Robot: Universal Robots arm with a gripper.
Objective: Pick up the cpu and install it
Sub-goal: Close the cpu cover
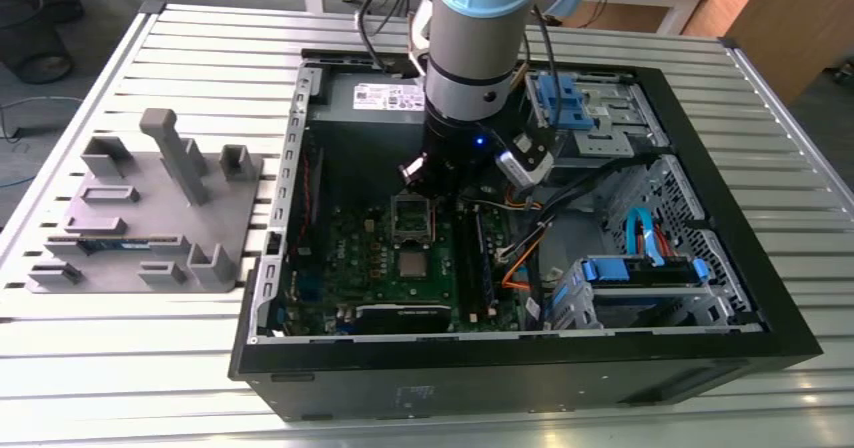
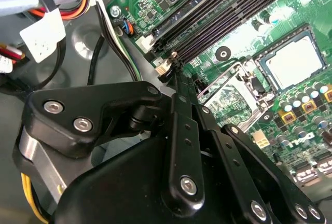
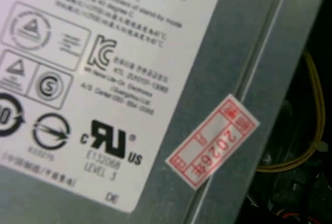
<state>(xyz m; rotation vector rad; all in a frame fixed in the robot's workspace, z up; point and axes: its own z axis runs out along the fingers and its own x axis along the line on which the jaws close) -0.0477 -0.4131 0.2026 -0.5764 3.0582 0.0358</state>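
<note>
While the hand [image 2: 174,71], fingers pressed together on nothing, hangs over the motherboard [image 1: 387,268], the cpu [image 2: 291,63] sits in a socket near it; probably light, stiff, fragile; grip its edges.

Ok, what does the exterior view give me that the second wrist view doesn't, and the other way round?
Exterior view adds: the grey fixture tray on the slatted table, the power supply and the blue drive bays. Second wrist view adds: the black linkage's screws and small gold-topped capacitors. Shared: the gripper low over the green motherboard, the cpu lying on it.
</note>
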